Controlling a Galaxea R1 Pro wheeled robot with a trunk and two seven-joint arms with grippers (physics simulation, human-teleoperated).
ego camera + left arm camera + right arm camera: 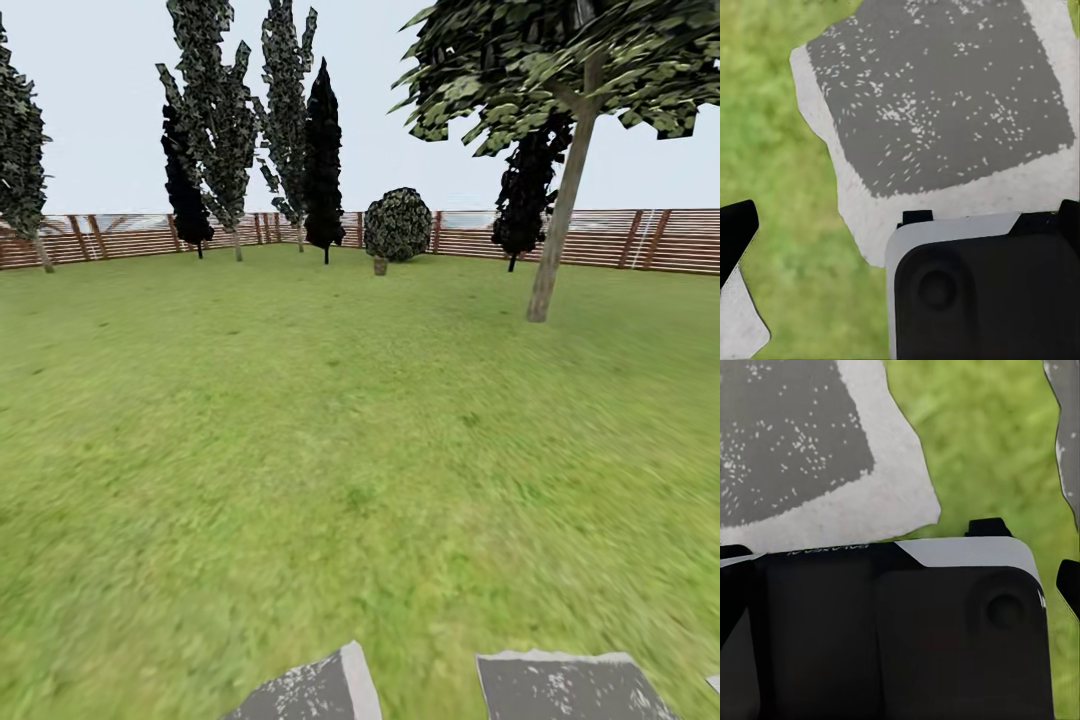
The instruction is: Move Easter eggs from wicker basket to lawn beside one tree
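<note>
Both grippers hang low over the ground, and we cannot tell whether either one is spread or closed: the wrist views show dark housing, the left over a grey paving stone [945, 97], the right beside another [795, 442], with grass around them. Ahead we see the lawn [330, 420] running to a slatted fence [640, 238]. A small tan thing, likely the wicker basket [380, 265], sits far off just in front of a round bush [397, 224]; the eggs are too small to make out. A thick-trunked tree [556, 230] stands to its right. We judge this a driving step: steer straight for the basket, arms tucked, and stop just short of it.
</note>
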